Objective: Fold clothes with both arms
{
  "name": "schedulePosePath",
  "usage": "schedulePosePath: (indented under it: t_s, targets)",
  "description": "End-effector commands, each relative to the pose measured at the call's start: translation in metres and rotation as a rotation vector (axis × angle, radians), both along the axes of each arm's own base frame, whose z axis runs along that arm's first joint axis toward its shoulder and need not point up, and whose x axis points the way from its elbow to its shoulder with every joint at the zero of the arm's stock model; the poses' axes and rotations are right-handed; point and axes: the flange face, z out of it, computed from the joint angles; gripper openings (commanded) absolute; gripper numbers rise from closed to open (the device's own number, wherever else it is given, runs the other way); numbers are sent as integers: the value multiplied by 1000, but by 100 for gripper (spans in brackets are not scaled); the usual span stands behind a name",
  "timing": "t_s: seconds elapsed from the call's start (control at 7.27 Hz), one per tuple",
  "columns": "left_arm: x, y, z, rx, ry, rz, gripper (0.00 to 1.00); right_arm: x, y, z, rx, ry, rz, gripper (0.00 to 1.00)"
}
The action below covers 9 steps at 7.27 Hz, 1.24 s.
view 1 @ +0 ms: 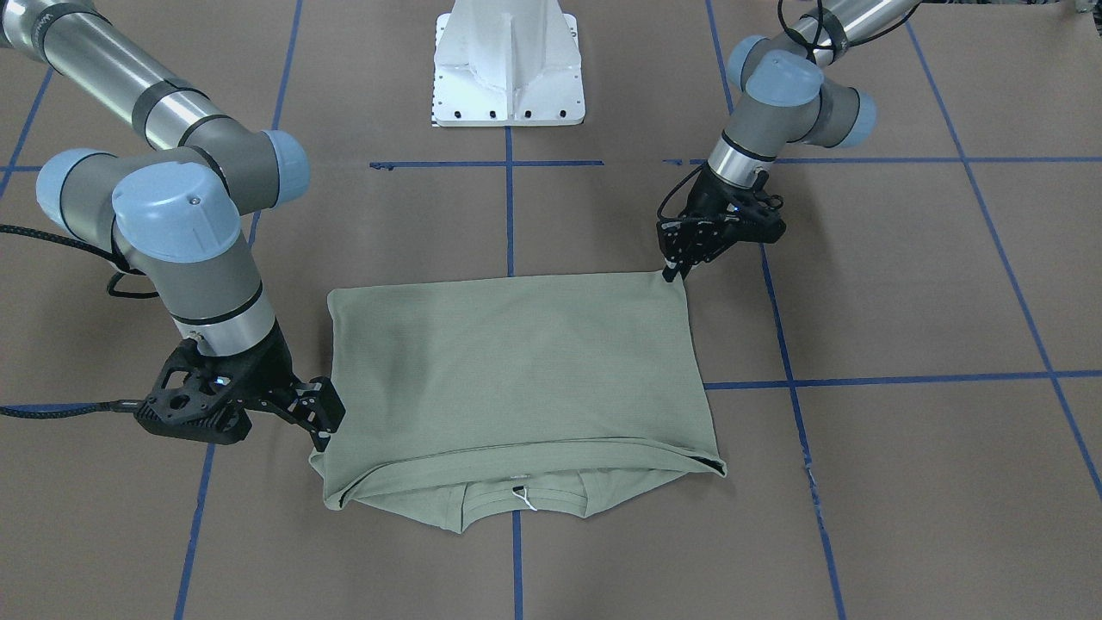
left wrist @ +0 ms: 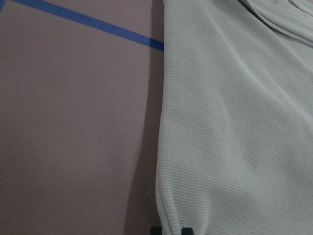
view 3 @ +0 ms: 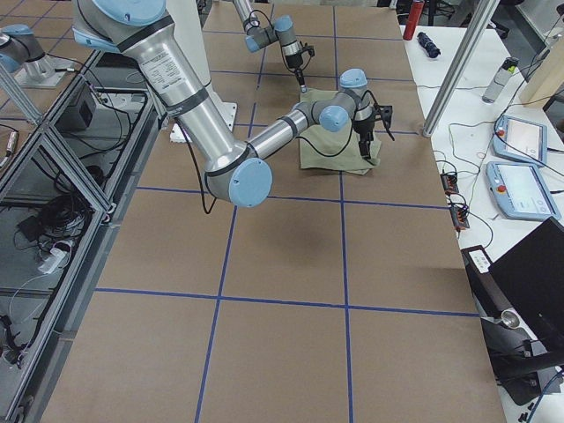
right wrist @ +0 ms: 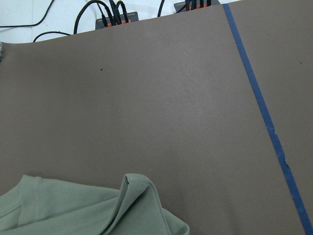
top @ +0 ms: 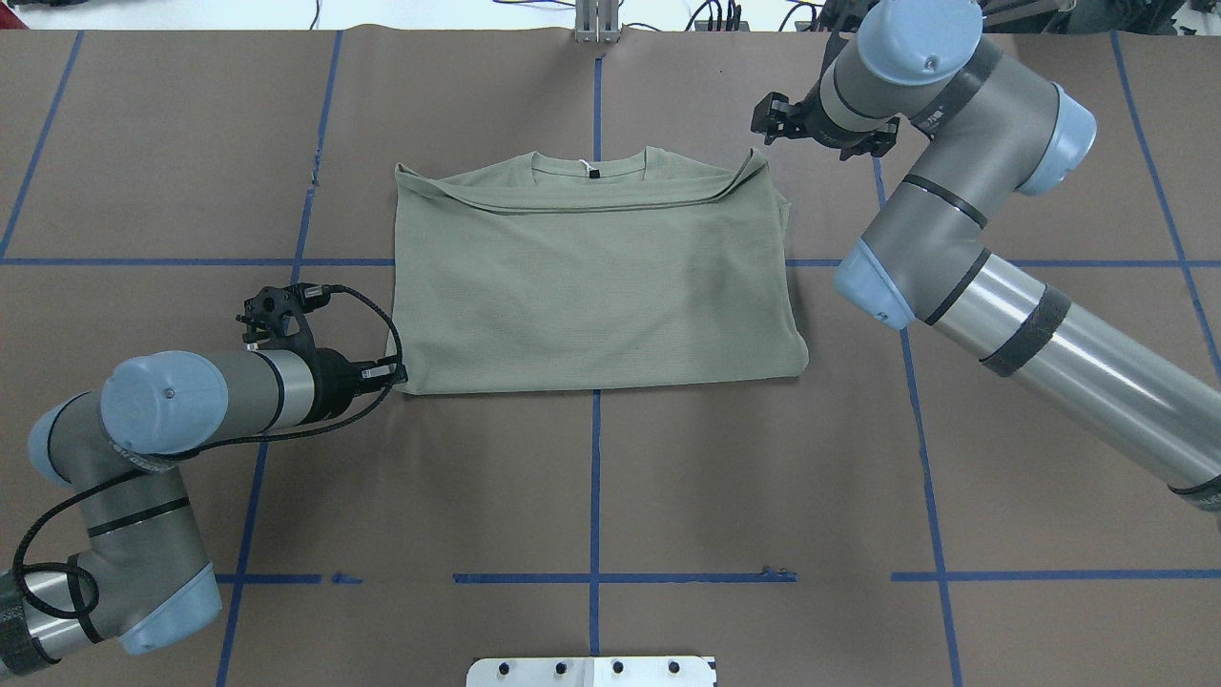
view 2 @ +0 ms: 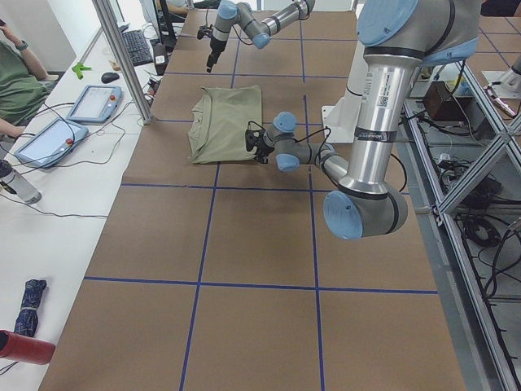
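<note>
The sage-green shirt [top: 591, 277] lies flat on the brown table, folded once, with its collar and white neck tag [top: 584, 168] at the far edge. My left gripper [top: 396, 375] is at the shirt's near-left corner. In the left wrist view its fingertips [left wrist: 187, 229] are closing on the fabric edge [left wrist: 168, 215]. My right gripper [view 1: 322, 441] hovers beside the shirt's far-right side near the collar. Its fingers stay out of the right wrist view, which shows mostly bare table and the raised corner of the top layer [right wrist: 134, 188]. I cannot tell its state.
Blue tape lines [top: 595, 496] cross the brown table cover. The white pedestal base [view 1: 510, 65] stands at the robot's side. Tablets and a keyboard lie on a side desk [view 2: 57, 138], where a seated person [view 2: 16, 73] is. Cables run along the far edge [right wrist: 117, 19].
</note>
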Motion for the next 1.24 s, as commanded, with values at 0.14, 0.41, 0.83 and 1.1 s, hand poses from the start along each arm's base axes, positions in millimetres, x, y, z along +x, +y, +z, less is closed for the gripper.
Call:
schedulePosePath:
  t_s: [0.14,0.41,0.83,1.1]
  targets:
    - [-20,-6,5,76,-42,20,0,0,0,-1,0,-2,2,100]
    - [-62,-43,26,212,-158,17,0,0,0,-1,-1,-5,2,100]
    - [-127,-169,52,323,-359,-74,0,1,2,-5,6,-9,-1,100]
    - [-108,-269,54,310,-461,-87,0,2,5,-12,13,-22,0,100]
